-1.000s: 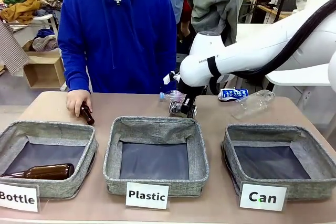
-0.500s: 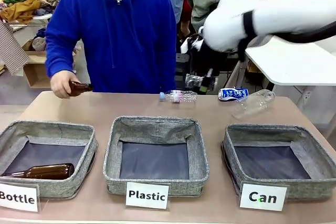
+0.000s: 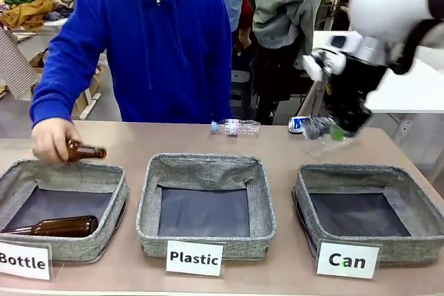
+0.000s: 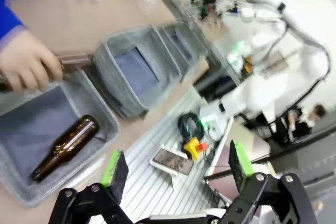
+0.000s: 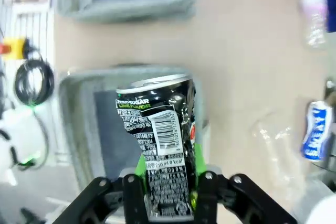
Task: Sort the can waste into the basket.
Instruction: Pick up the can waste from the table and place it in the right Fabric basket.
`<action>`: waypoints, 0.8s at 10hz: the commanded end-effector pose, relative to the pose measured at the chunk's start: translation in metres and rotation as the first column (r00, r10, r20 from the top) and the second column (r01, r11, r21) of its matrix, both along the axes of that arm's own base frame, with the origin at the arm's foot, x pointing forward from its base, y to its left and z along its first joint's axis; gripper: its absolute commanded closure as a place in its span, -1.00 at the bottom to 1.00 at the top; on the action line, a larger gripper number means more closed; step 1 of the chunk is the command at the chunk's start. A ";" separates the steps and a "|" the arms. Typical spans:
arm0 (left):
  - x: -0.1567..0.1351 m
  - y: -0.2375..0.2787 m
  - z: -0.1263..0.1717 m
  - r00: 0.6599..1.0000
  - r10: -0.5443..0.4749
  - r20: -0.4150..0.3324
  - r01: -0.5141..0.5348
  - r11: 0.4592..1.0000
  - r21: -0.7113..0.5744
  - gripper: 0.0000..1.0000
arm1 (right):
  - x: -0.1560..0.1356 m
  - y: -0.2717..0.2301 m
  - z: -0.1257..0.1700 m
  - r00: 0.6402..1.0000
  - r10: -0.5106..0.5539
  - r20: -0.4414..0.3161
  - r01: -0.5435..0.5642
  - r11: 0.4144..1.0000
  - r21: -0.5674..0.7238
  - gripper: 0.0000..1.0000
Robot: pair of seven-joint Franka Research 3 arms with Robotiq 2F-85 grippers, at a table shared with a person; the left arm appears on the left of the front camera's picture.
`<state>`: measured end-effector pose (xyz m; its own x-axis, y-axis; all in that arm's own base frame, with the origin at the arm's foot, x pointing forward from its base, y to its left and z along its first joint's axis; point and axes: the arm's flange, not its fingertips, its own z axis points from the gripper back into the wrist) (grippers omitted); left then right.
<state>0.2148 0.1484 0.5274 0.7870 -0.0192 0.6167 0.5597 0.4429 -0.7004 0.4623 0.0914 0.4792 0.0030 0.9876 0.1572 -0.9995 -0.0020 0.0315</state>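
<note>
My right gripper [image 5: 168, 169] is shut on the black can [image 5: 160, 140], which lies level between the green pads with its silver top away from me. In the front view that gripper [image 3: 331, 128] hangs above the table just beyond the far rim of the "Can" basket [image 3: 347, 172]. Below the held can lies that basket [image 5: 79, 124]. The blue can [image 5: 315, 137] lies on its side on the table, partly hidden behind the gripper in the front view [image 3: 298, 124]. My left gripper [image 4: 177, 169] is open and holds nothing, off the table's near side.
A person's hand [image 3: 50, 140] holds a brown bottle [image 3: 87, 151] over the "Bottle" basket [image 3: 69, 170], where another brown bottle [image 3: 59, 227] lies. The "Plastic" basket [image 3: 205, 164] sits in the middle. Clear plastic bottles [image 3: 236, 127] [image 3: 343, 140] lie at the far side.
My right arm has risen from the table's middle and swung right with the black can, towards the "Can" basket. The person's hand has carried a brown bottle left to the "Bottle" basket.
</note>
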 end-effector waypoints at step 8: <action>-0.050 0.178 0.034 0.889 0.458 0.019 -0.445 0.872 -0.205 -1.00 | -0.070 -0.059 -0.070 0.984 -0.087 -0.154 0.093 0.995 0.037 -0.85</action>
<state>0.1645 0.3362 0.5583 0.6459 0.4536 0.6140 0.3614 0.5268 -0.7693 0.3834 0.0295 0.4035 0.0867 0.9791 0.1841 -0.9841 0.0554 0.1687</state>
